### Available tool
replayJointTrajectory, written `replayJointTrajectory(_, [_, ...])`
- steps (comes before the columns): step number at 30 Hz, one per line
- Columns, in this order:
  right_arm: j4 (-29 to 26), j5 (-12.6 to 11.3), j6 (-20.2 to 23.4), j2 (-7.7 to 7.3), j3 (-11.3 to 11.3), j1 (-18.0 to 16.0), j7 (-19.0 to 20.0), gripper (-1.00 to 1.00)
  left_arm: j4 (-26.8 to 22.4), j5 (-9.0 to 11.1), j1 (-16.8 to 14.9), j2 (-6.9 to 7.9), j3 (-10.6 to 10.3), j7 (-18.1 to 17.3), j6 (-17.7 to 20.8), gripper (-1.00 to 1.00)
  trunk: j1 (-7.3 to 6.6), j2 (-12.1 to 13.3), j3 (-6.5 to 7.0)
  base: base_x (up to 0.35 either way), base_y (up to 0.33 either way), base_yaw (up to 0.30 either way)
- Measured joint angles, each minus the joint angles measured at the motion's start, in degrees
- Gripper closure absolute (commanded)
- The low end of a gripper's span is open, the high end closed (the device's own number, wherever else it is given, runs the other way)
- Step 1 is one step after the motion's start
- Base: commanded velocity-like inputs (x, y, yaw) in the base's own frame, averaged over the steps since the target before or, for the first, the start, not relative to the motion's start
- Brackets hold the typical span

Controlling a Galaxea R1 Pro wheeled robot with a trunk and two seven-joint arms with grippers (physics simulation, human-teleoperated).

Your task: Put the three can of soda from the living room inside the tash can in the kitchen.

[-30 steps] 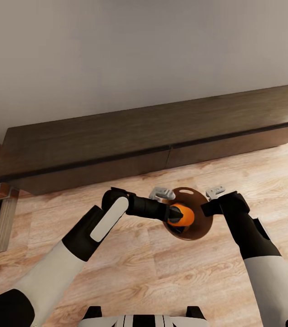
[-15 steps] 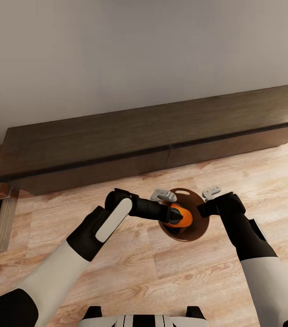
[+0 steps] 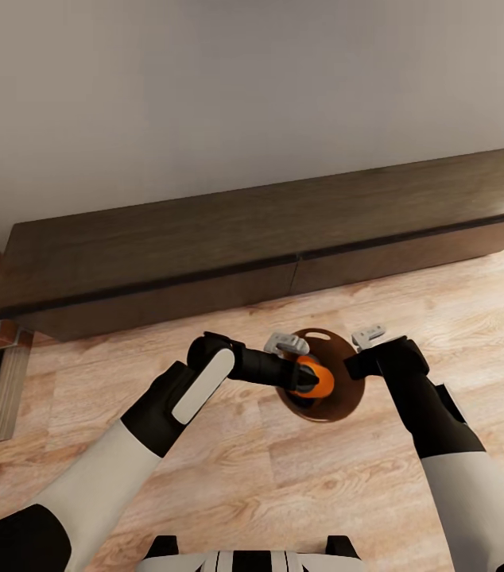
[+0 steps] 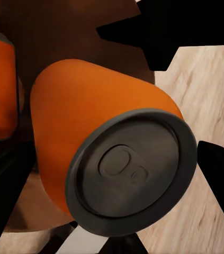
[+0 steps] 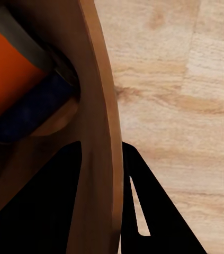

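Head view: the left tool [image 3: 309,378] holds an orange soda can [image 3: 316,380] over the open mouth of the trash can [image 3: 347,401], whose brown-copper interior faces up. The right tool [image 3: 361,361] is clamped on the bin's rim at the side away from the left arm, holding the bin above the pale wood floor [image 3: 284,477] in front of the long dark low cabinet [image 3: 244,230].

Left wrist view: the fingers are closed on the orange soda can [image 4: 101,137], which lies tilted with its grey top [image 4: 130,169] toward the camera; a second orange can [image 4: 0,90] rests deeper inside the bin. Right wrist view: the bin's rim [image 5: 104,132] sits between the dark fingers, and orange [image 5: 6,69] and blue [image 5: 32,111] can surfaces show within, so the bin likely already carries two cans.

Judgement: the step in hand is releasing the third can into the bin. To do it well, the can's whole body should lie inside the rim line before the left fingers part, and it should be low enough not to bounce out. The right tool's grip should hold steady and level against the added weight. The carry to the kitchen remains.
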Motion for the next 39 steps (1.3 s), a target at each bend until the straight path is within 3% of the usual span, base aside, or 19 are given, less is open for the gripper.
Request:
replayJointTrajectory(6, [-0.5,0.0,0.0,0.19,0.4,0.1,0.0,1.0,0.8,-0.6,0.0,-0.09,0.0,0.0,-0.3,1.0,0.0,0.0,0.0,0.0,0.0,0.0])
replayJointTrajectory(19, [-1.3,-0.1,0.0,2.28,0.6,0.2,0.0,1.0,2.1,-0.7,0.0,-0.21,0.0,0.0,-0.4,1.0,0.0,0.0,0.0,0.0,0.0,0.0])
replayJointTrajectory(24, [-1.7,0.7,-0.2,2.42,1.3,0.2,-0.1,1.0,2.1,-0.7,0.0,-0.21,0.0,0.0,-0.4,1.0,0.0,0.0,0.0,0.0,0.0,0.0])
replayJointTrajectory(28, [-2.7,-0.2,0.1,2.45,1.8,0.3,0.0,1.0,2.2,-0.7,0.0,-0.21,0.0,0.0,-0.4,1.0,0.0,0.0,0.0,0.0,0.0,0.0])
replayJointTrajectory(39, [-4.2,0.0,0.0,2.45,1.9,0.6,0.0,1.0,2.6,-0.8,0.0,-0.14,0.0,0.0,-0.4,1.0,0.0,0.0,0.0,0.0,0.0,0.0])
